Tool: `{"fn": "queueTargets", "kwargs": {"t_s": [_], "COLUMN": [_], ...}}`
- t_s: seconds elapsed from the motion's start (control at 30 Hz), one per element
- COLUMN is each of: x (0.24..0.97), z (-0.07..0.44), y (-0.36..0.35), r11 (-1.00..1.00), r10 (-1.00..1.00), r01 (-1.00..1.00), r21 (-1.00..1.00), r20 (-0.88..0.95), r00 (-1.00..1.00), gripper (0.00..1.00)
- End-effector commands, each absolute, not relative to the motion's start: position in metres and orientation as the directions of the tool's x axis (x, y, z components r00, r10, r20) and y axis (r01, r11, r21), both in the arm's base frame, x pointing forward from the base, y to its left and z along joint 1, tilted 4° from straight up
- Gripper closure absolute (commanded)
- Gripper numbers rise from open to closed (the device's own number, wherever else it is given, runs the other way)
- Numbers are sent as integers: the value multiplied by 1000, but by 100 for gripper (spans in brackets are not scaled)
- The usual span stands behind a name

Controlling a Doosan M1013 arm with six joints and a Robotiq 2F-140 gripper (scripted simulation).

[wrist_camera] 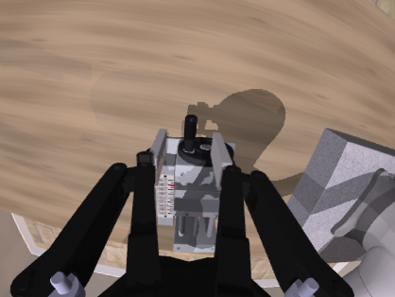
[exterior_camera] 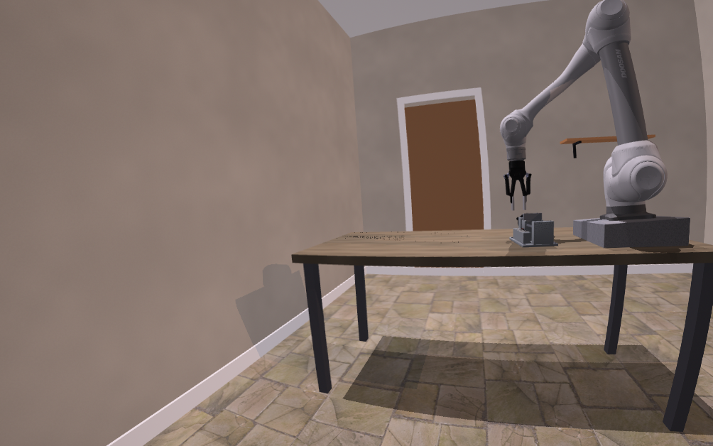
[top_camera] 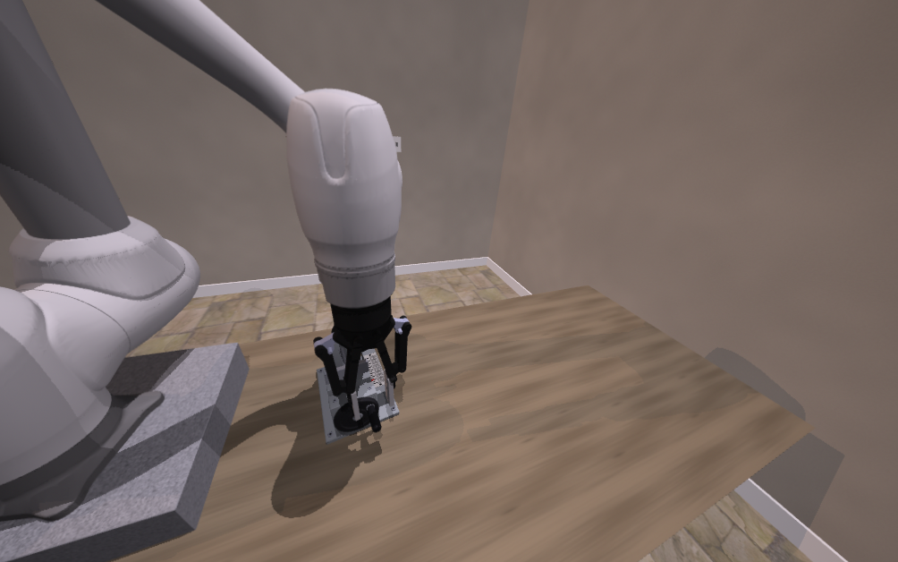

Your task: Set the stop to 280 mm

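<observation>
The handwheel (top_camera: 345,419) (wrist_camera: 198,160) is a black disc at one end of the grey stop fixture (exterior_camera: 542,233) (wrist_camera: 196,182). Its black crank handle (top_camera: 375,419) (wrist_camera: 190,131) sticks out sideways from the wheel's face. My gripper (top_camera: 372,404) (exterior_camera: 518,209) (wrist_camera: 189,142) is open and empty, pointing down. In the exterior view its fingertips hang a little above the fixture, apart from the handle. A white scale (wrist_camera: 164,203) (top_camera: 375,366) runs along the fixture's side, with a red mark (wrist_camera: 172,185) near its handwheel end. The scale's numbers are too small to read.
The fixture stands on the wooden table (top_camera: 529,397) (exterior_camera: 447,243) (wrist_camera: 94,57), close to the arm's grey base block (top_camera: 218,404) (exterior_camera: 641,234) (wrist_camera: 314,175). A wall shelf (exterior_camera: 596,140) and a brown door (exterior_camera: 444,167) are behind the table in the exterior view.
</observation>
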State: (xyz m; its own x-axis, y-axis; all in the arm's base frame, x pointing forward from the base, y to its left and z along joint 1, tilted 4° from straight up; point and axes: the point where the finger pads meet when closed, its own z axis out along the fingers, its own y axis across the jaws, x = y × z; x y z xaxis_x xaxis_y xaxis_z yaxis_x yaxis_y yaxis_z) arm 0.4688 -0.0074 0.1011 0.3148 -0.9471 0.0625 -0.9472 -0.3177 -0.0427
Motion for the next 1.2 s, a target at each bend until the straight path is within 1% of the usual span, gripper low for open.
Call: {"fn": "queueTargets", "kwargs": {"t_s": [0.0,0.63,0.73,0.8,1.03,1.17], "x": [466,466,470,470,484,486], "z": [139,143,143,143,140,140], "y": [-5,-1,21,21,97,108], "r11": [-318,-318,-318,-318,-318,-318], "r10": [-947,-947,-947,-947,-947,-947], "r01": [-947,-947,-947,-947,-947,-947], "r21": [-41,-41,-41,-41,-41,-41], "r20": [61,61,61,61,61,61], "r00": [315,315,315,315,315,315], "gripper": [67,67,67,67,67,67]}}
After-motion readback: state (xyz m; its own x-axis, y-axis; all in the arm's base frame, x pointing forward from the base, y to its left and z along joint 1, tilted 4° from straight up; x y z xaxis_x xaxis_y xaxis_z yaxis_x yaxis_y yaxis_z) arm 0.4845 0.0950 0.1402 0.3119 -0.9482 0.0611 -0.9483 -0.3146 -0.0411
